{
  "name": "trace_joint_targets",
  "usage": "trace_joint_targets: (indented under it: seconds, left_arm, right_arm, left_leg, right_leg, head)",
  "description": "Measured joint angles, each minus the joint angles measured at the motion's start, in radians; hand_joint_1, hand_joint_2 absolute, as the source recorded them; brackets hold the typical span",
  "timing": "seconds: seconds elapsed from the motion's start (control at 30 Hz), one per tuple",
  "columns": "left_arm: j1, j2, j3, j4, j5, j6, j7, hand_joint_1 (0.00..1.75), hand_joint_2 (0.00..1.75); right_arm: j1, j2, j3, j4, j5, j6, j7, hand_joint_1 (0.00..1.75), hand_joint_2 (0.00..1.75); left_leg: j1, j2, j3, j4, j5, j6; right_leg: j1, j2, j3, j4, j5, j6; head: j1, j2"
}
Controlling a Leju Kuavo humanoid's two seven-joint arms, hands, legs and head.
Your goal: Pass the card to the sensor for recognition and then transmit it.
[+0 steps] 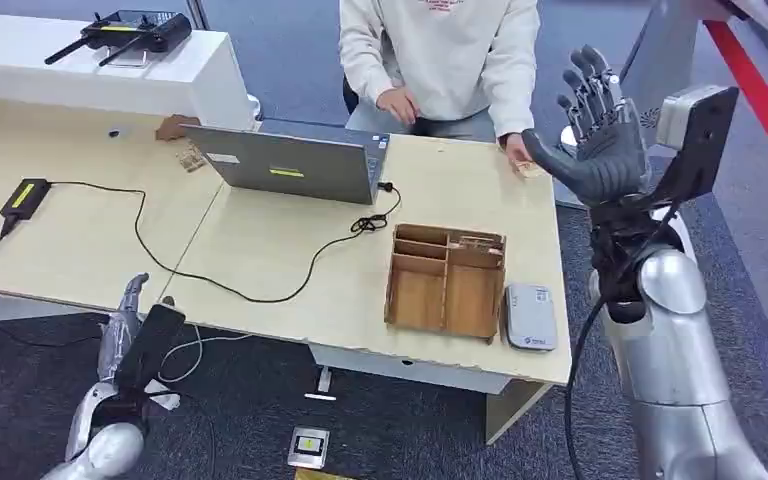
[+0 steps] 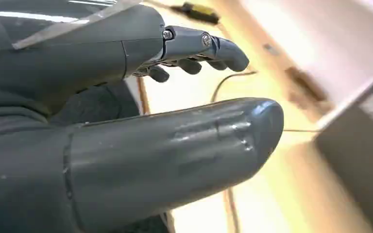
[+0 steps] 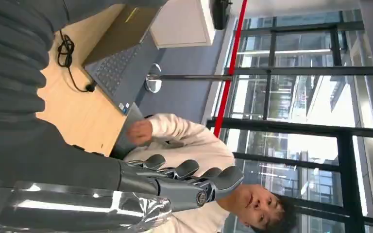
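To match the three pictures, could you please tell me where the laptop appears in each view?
Head view: laptop on the table, upper centre, lid's back facing the camera.
Left wrist view: blurred grey slab at the right edge, probably its lid.
Right wrist view: keyboard upper left.
Shared landmark: black cable.

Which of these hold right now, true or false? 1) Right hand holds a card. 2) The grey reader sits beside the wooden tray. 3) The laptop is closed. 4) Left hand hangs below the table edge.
1) False: the right hand is raised, fingers apart, holding nothing.
2) True: the grey reader lies just beside the wooden tray.
3) False: the laptop stands open, facing the person.
4) True: the left hand is low, by the table edge.
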Motion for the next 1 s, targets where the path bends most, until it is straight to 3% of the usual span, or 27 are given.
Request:
trace_joint_targets:
  seconds: [0.17,0.3,0.5,0.73,1.0]
  left_arm:
    - [-0.046,-0.085,0.011,0.245,0.094,-0.07,0.001,0.0,0.0]
    - [-0.084,-0.155,0.005,0.43,0.223,-0.178,-0.025,0.0,0.0]
    - [-0.106,-0.251,-0.033,0.65,0.298,-0.198,-0.074,0.0,0.0]
    - [-0.135,-0.287,-0.056,0.767,0.338,-0.203,-0.076,0.0,0.0]
    - [-0.15,-0.305,-0.101,0.827,0.367,-0.199,-0.082,0.0,0.0]
  right_arm:
    - [0.003,0.001,0.004,0.005,0.006,0.01,-0.008,0.0,1.75]
    - [0.002,0.005,0.008,0.015,0.008,0.014,-0.023,0.0,1.75]
    - [0.001,0.011,0.011,0.027,0.01,0.017,-0.032,0.0,1.75]
    - [-0.001,0.016,0.014,0.043,0.014,0.016,-0.04,0.0,1.75]
    - [-0.022,0.011,0.016,0.062,0.131,-0.098,-0.107,0.0,1.75]
  left_leg:
    - [-0.001,-0.001,-0.001,0.0,-0.001,0.001]
    - [-0.002,-0.001,-0.001,0.0,-0.002,0.002]
    - [-0.001,-0.001,-0.001,0.0,-0.002,0.002]
    - [-0.001,-0.001,-0.001,0.0,-0.002,0.002]
    - [-0.001,-0.001,-0.001,0.0,-0.002,0.002]
  right_leg:
    - [-0.001,0.0,0.0,-0.001,0.0,0.001]
    - [-0.001,-0.001,0.0,-0.002,-0.001,0.001]
    - [-0.001,-0.001,0.0,-0.002,-0.001,0.001]
    - [-0.001,-0.001,0.0,-0.002,-0.001,0.001]
    - [-0.001,-0.001,0.0,-0.002,-0.001,0.001]
  head:
    - [0.0,0.0]
    - [0.0,0.0]
    - [0.0,0.0]
    - [0.0,0.0]
    - [0.0,0.0]
